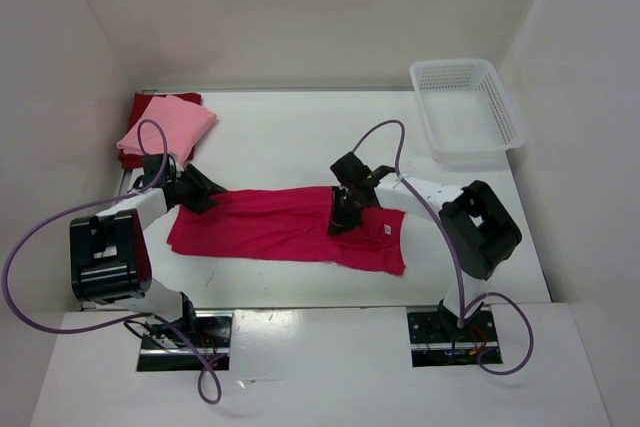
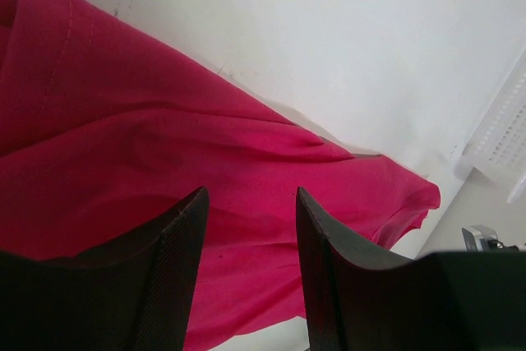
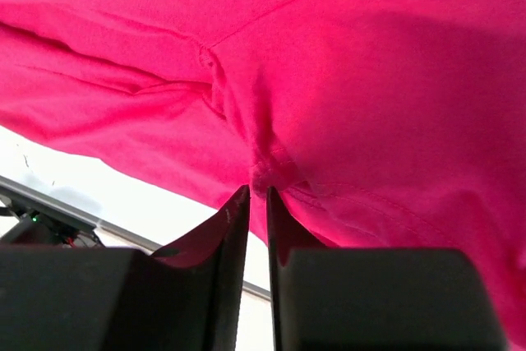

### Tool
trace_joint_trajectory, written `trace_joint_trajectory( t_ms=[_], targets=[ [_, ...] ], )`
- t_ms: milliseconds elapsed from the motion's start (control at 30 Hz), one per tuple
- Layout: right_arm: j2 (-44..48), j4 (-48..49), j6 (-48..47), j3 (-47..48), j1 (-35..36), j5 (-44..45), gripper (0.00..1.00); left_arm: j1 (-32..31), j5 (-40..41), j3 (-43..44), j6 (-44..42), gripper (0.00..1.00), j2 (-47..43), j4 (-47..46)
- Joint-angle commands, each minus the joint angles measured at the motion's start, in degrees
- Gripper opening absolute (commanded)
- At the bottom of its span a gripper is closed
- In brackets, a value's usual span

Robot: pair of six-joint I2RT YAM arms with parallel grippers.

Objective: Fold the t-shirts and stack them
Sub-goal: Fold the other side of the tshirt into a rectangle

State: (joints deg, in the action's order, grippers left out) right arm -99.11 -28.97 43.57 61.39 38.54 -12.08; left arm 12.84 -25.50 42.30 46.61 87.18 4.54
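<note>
- Bright crimson-magenta cloth short-sleeved t-shirt (image 1: 270,227): one item, lying on the white table (image 1: 290,137) as a long band running from left to right across the middle, with its right end hanging lower toward the near edge. The cloth is creasing and bunching along its length.
- Light pink cloth t-shirt (image 1: 170,125): one item, folded, lying on top of the dark red one at the far left corner of the table.
- Dark red cloth t-shirt (image 1: 185,99): one item, folded, lying under the pink one, its edges showing at the far side and the left.
- White plastic lattice basket (image 1: 505,112): one rectangular container, standing at the far right corner, well apart from all three shirts. Its lattice floor is showing through the open top, and the shirts are all lying outside it on the table.
- Left gripper (image 2: 251,195): hanging over the left end of the magenta shirt with its jaws standing apart, the cloth showing through the gap beyond them.
- Right gripper (image 3: 257,191): pressing down on the right part of the magenta shirt, its jaws drawn almost together and pinching a small puckered fold of the cloth near a seam.
</note>
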Motion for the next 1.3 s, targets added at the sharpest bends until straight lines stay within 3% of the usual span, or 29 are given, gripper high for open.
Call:
trace_joint_trajectory(
  t_ms=[0,300,400,1067,1167,1267],
  targets=[
    [-0.82,-0.11,-0.24,3.21,1.53,-0.58,0.18,0.17,-1.05,-0.38,-0.73,0.54,-0.87,-2.07],
    [-0.73,-2.75,0.29,4.70,4.52,-2.09,0.11,0.17,-1.05,-0.38,-0.73,0.54,-0.87,-2.07],
    [0.84,-3.99,0.29,5.24,4.52,3.45,0.23,0.17,-1.05,-0.38,-0.73,0.54,-0.87,-2.07],
    [-1.79,-1.61,-1.91,2.43,2.15,9.97,0.37,0.17,-1.57,-0.91,-0.73,0.54,-0.87,-2.60],
    [-1.79,-0.30,-1.91,0.59,2.15,7.69,0.37,0.17,-1.57,-0.91,-0.73,0.54,-0.87,-2.60],
    [-1.79,1.29,-1.91,0.58,2.15,5.22,0.29,0.17,-1.57,-0.91,-0.73,0.54,-0.87,-2.60]
  ],
)
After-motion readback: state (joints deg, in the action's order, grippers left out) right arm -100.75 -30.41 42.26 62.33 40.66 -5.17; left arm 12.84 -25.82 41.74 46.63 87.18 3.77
